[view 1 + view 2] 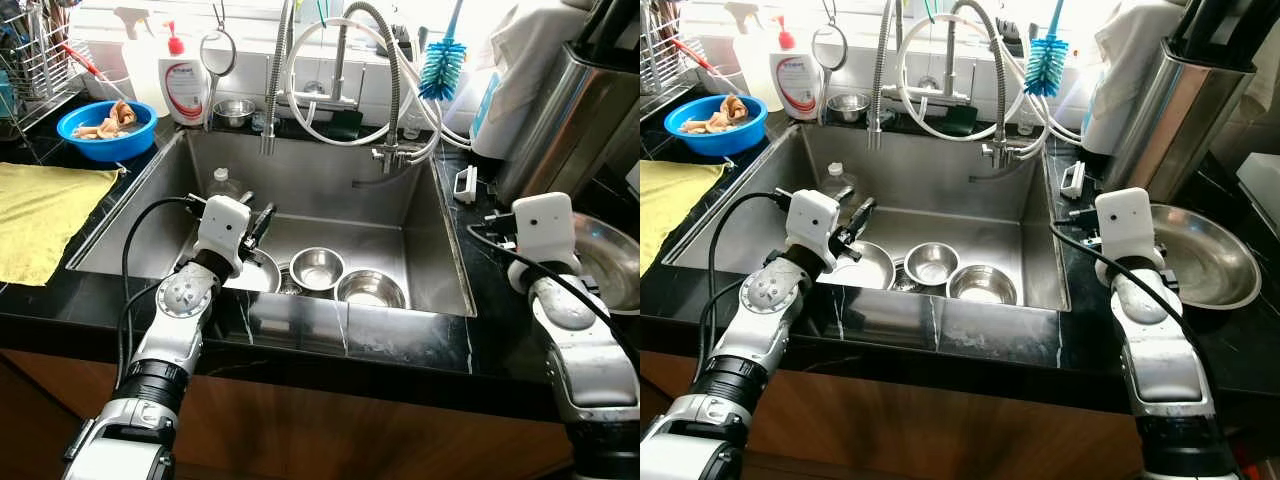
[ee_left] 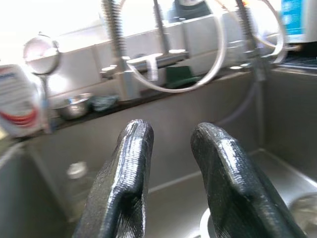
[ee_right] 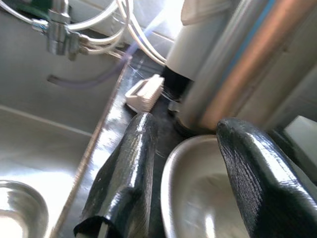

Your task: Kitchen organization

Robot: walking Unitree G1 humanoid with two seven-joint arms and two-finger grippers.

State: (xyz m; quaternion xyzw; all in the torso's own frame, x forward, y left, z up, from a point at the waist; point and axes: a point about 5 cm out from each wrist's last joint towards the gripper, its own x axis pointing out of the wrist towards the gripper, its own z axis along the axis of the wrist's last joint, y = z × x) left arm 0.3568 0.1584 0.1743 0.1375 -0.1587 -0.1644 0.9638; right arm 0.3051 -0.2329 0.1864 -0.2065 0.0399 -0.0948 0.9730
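Stainless steel everywhere: the deep rectangular steel sink (image 1: 420, 215) is sunk in a black stone worktop (image 1: 420, 345), and three round steel bowls sit side by side on its floor. On the worktop at the robot's right rests a wide shallow steel pan (image 1: 1205, 255), the larger piece. The right claw (image 3: 188, 168) hovers at the pan's near rim, fingers spread with nothing between them. The left claw (image 2: 171, 163) hangs over the sink above the biggest steel bowl (image 1: 865, 268), likewise spread and empty. The middle small bowl (image 1: 318, 267) and the low right bowl (image 1: 370, 289) lie just beside it. I'd judge these bowls light, rigid and slick, perhaps wet; pinching the thin rim seems the surest hold.
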